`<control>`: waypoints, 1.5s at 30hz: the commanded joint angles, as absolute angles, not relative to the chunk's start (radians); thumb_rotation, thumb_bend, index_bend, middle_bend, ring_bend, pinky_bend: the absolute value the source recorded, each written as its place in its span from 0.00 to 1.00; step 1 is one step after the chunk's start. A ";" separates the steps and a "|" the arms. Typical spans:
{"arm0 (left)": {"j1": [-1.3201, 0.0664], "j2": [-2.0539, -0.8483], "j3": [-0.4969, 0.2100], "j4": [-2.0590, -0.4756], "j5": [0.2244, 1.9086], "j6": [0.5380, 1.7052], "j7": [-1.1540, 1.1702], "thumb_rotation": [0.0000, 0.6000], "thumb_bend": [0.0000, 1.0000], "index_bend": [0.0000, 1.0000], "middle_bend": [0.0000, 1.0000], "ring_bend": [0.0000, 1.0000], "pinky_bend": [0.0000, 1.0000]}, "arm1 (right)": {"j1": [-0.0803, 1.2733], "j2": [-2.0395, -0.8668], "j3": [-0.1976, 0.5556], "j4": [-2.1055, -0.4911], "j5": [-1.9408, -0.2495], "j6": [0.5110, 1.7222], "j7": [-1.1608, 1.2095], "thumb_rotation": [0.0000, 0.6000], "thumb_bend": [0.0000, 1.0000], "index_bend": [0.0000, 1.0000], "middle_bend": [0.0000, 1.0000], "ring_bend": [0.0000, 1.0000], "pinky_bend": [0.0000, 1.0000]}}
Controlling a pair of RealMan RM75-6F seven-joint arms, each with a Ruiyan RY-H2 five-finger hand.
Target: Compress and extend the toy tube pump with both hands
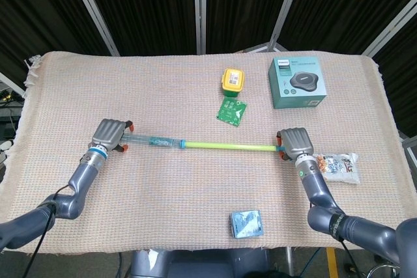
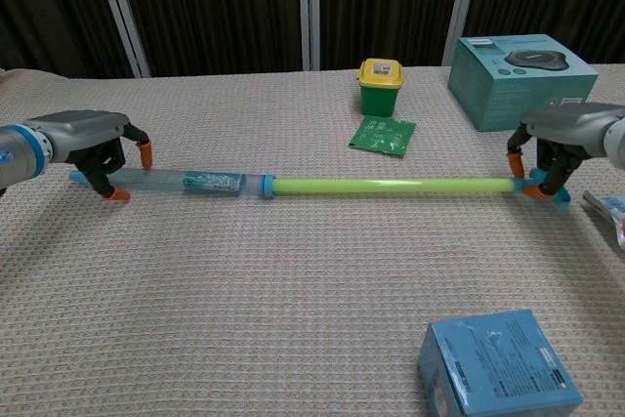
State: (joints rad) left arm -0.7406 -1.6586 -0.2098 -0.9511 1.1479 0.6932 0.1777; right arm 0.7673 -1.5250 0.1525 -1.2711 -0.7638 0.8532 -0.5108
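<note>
Woven cloth covers the surface (image 1: 195,180), where the tube pump (image 2: 322,184) lies fully drawn out in front of the yellow-lidded pot (image 1: 232,80), left hand (image 2: 93,139) clasping its clear barrel end and right hand (image 2: 557,134) pinching the plunger end, seemingly ready to push together

A teal product box (image 1: 298,82), yellow-lidded green bin (image 1: 232,81), green packet (image 1: 232,111), snack bag (image 1: 337,166) and small blue box (image 1: 247,223) lie on the woven surface (image 1: 163,83).

Surface (image 1: 195,89) under beige woven cloth, carrying toy tube pump (image 1: 195,143), small green-and-yellow bin (image 1: 232,81), green packet (image 1: 232,111), teal boxed product (image 1: 298,82), snack bag (image 1: 335,165), small blue box (image 1: 246,223)
</note>
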 commanded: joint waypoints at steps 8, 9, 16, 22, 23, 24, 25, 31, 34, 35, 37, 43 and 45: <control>-0.756 -1.665 -0.217 -0.970 1.094 0.679 0.180 1.00 0.42 0.70 0.89 0.84 1.00 | 0.767 -1.514 0.154 -1.290 -0.761 0.862 -0.511 1.00 0.51 0.68 1.00 1.00 1.00; -0.757 -1.664 -0.217 -0.975 1.094 0.684 0.181 1.00 0.42 0.71 0.89 0.84 1.00 | 0.767 -1.513 0.155 -1.293 -0.761 0.863 -0.511 1.00 0.51 0.68 1.00 1.00 1.00; -0.763 -1.638 -0.231 -1.033 1.075 0.707 0.187 1.00 0.42 0.76 0.89 0.84 1.00 | 0.773 -1.499 0.170 -1.328 -0.754 0.866 -0.501 1.00 0.52 0.68 1.00 1.00 1.00; -0.776 -1.620 -0.251 -1.099 1.026 0.725 0.219 1.00 0.45 0.78 0.89 0.84 1.00 | 0.786 -1.488 0.194 -1.374 -0.737 0.871 -0.493 1.00 0.52 0.69 1.00 1.00 1.00; -0.779 -1.620 -0.254 -1.108 1.018 0.728 0.225 1.00 0.45 0.78 0.89 0.84 1.00 | 0.790 -1.487 0.199 -1.381 -0.732 0.872 -0.493 1.00 0.52 0.69 1.00 1.00 1.00; -0.781 -1.620 -0.256 -1.115 1.012 0.730 0.228 1.00 0.45 0.78 0.89 0.84 1.00 | 0.792 -1.487 0.201 -1.386 -0.729 0.872 -0.494 1.00 0.52 0.69 1.00 1.00 1.00; -0.785 -1.620 -0.259 -1.123 1.004 0.733 0.233 1.00 0.45 0.78 0.89 0.84 1.00 | 0.797 -1.486 0.204 -1.392 -0.726 0.874 -0.497 1.00 0.52 0.69 1.00 1.00 1.00; -0.813 -1.637 -0.269 -1.157 0.965 0.754 0.275 1.00 0.45 0.79 0.89 0.84 1.00 | 0.828 -1.500 0.215 -1.414 -0.707 0.883 -0.525 1.00 0.53 0.69 1.00 1.00 1.00; -0.840 -1.673 -0.281 -1.160 0.936 0.760 0.295 1.00 0.45 0.79 0.89 0.84 1.00 | 0.851 -1.525 0.221 -1.410 -0.696 0.883 -0.539 1.00 0.53 0.69 1.00 1.00 1.00; -0.848 -1.683 -0.284 -1.158 0.923 0.763 0.306 1.00 0.45 0.79 0.89 0.84 1.00 | 0.859 -1.534 0.222 -1.406 -0.690 0.887 -0.546 1.00 0.53 0.69 1.00 1.00 1.00; -0.857 -1.694 -0.288 -1.160 0.909 0.769 0.316 1.00 0.45 0.79 0.89 0.84 1.00 | 0.868 -1.545 0.223 -1.402 -0.682 0.892 -0.555 1.00 0.53 0.69 1.00 1.00 1.00; -0.877 -1.720 -0.286 -1.178 0.893 0.793 0.339 1.00 0.45 0.79 0.89 0.84 1.00 | 0.897 -1.589 0.228 -1.381 -0.662 0.898 -0.574 1.00 0.53 0.69 1.00 1.00 1.00; -0.880 -1.725 -0.285 -1.181 0.891 0.797 0.342 1.00 0.45 0.79 0.89 0.84 1.00 | 0.902 -1.597 0.228 -1.378 -0.661 0.900 -0.577 1.00 0.53 0.69 1.00 1.00 1.00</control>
State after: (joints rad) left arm -0.8789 -1.7240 -0.2861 -1.1797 0.8919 0.7960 0.3411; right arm 0.8995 -1.5946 0.2274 -1.3800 -0.6627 0.8990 -0.5747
